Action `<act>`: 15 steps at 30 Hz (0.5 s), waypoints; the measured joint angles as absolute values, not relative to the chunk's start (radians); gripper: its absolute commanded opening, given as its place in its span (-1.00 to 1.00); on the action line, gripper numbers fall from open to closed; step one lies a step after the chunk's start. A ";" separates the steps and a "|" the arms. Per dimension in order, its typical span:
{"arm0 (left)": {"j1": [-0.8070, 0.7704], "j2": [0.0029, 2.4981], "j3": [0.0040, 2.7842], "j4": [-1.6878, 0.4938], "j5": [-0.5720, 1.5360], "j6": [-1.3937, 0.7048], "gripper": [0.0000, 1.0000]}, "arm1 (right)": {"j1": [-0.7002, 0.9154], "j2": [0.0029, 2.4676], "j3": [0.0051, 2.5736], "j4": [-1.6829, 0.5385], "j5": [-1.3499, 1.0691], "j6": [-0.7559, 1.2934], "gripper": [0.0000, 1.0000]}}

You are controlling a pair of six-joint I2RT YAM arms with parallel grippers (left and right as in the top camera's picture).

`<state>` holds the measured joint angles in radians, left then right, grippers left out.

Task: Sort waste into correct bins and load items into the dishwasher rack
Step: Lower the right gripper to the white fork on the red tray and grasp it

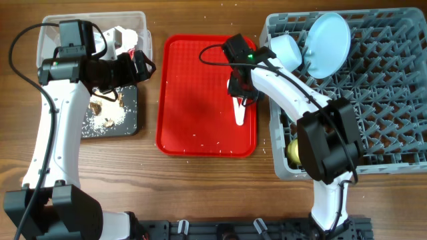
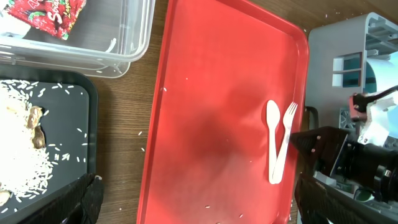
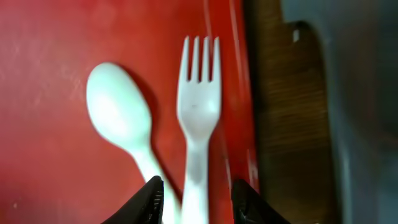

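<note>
Our right fingers (image 3: 152, 200) stand partly open, low over the red tray (image 1: 193, 87), and grip nothing. The fork (image 3: 198, 106) lies flat with its handle running between the two tips, a gap on either side, and its tines point away ahead of them. The spoon (image 3: 118, 115) lies just beside the fork, on the side of the finger farther from the rack (image 1: 387, 100). Its handle passes close by that tip, and we cannot tell whether they touch. Past the other finger come the tray's rim, a strip of tabletop (image 3: 280, 137), then the rack's wall. In the rack, the plate (image 1: 328, 41) and a bowl (image 1: 285, 48) lean in the corner nearest these fingers. The yellow cup (image 1: 292, 150) sits well behind them, half hidden by the arm.

Our left fingers (image 2: 81, 202) are spread wide and empty. Under one of them is the black tray (image 2: 74, 124), with rice (image 2: 15, 143) and brown scraps (image 2: 36, 124). Ahead of it is the clear tub (image 2: 134, 37), holding the wrapper (image 2: 53, 14).
</note>
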<state>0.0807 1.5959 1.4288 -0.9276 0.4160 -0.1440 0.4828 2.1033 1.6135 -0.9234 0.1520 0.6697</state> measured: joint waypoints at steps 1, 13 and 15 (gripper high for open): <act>0.081 1.596 1.429 -0.928 0.416 -0.144 1.00 | 0.483 2.104 1.610 -0.912 0.165 0.670 -0.28; 0.081 1.596 1.429 -0.928 0.416 -0.144 1.00 | 0.483 2.144 1.552 -0.802 0.142 0.661 -0.44; 0.081 1.596 1.429 -0.928 0.416 -0.144 1.00 | 0.483 2.144 1.552 -0.802 0.142 0.661 -0.46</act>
<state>0.0807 1.5959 1.4288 -0.9276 0.4160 -0.1440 0.4828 2.1437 1.5524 -0.8024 0.1421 0.6605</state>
